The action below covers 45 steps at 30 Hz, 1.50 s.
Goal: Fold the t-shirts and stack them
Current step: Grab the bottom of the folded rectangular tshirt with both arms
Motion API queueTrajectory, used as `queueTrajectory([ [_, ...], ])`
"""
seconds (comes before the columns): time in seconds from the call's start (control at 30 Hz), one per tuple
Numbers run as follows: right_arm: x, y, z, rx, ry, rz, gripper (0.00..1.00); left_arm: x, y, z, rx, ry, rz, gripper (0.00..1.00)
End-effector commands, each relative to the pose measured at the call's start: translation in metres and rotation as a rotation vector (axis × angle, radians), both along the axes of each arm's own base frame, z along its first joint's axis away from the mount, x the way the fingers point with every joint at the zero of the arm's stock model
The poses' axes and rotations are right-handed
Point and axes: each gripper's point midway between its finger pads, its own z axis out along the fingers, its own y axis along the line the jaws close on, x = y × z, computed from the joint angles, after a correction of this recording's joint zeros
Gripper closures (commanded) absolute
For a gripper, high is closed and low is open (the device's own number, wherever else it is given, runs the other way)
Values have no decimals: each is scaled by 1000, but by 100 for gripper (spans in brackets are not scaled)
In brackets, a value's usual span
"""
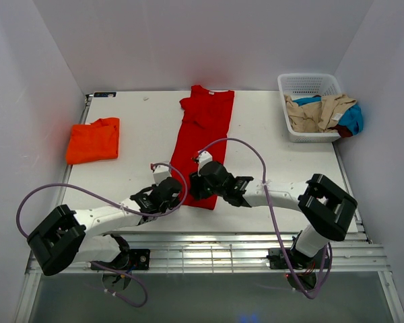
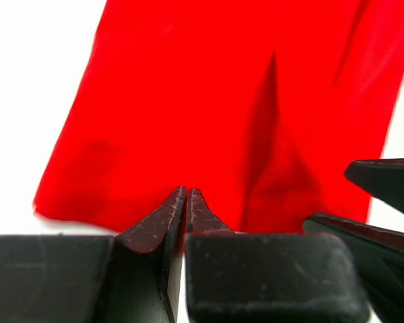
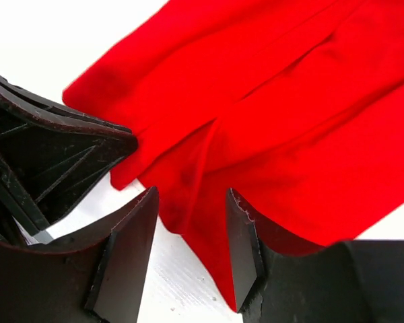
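A red t-shirt (image 1: 205, 134) lies flat and long down the middle of the table, folded narrow, collar at the far end. My left gripper (image 1: 175, 195) is at its near left corner; in the left wrist view (image 2: 187, 192) the jaws are shut, with their tips just over the red cloth (image 2: 222, 101). My right gripper (image 1: 196, 185) is open, and the near hem of the red shirt (image 3: 289, 101) lies between its fingers (image 3: 190, 195). A folded orange t-shirt (image 1: 93, 140) lies at the left of the table.
A white basket (image 1: 308, 84) at the back right holds several crumpled garments (image 1: 323, 113), tan, blue and red. The two grippers are close together; the left one (image 3: 54, 155) shows in the right wrist view. White walls enclose the table (image 1: 141, 128).
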Motion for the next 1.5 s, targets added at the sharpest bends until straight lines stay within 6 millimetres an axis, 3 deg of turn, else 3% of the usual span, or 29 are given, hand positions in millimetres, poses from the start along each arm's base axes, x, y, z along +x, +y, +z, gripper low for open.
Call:
queueTrajectory([
  [0.0, -3, 26, 15, 79, -1, 34, 50, -12, 9, -10, -3, 38, 30, 84],
  [0.1, -6, 28, 7, 58, 8, 33, 53, -17, 6, -12, -18, 49, 21, 85],
  [0.27, -8, 27, 4, 42, 5, 27, 87, -22, 0, -19, -33, 60, -11, 85],
  [0.33, -8, 27, 6, 45, 1, 26, 91, -24, -5, -20, -47, 67, -25, 85],
  [0.67, -15, 40, 12, 71, 6, 73, 92, -35, -17, -16, -75, 75, -54, 87],
  [1.07, -31, 66, -19, 43, 91, 156, 92, -52, -6, -16, -60, 99, -30, 89],
  [1.1, -30, 69, -20, 42, 94, 162, 89, -55, -4, -19, -57, 104, -29, 89],
  [1.17, -34, 71, -26, 27, 108, 177, 73, -57, -2, -18, -65, 104, -28, 89],
  [1.23, -34, 75, -16, 40, 88, 189, 63, -58, -2, -18, -69, 98, -28, 89],
  [1.27, -35, 79, 1, 67, 54, 205, 60, -58, -2, -14, -76, 87, -30, 89],
  [1.3, -35, 79, 1, 63, 45, 208, 59, -57, -2, -12, -79, 80, -30, 89],
  [1.33, -32, 82, 24, 97, 10, 210, 58, -56, -3, -9, -83, 73, -32, 89],
  [1.47, -30, 77, 74, 138, -78, 208, 54, -52, -11, 9, -106, 35, -54, 89],
])
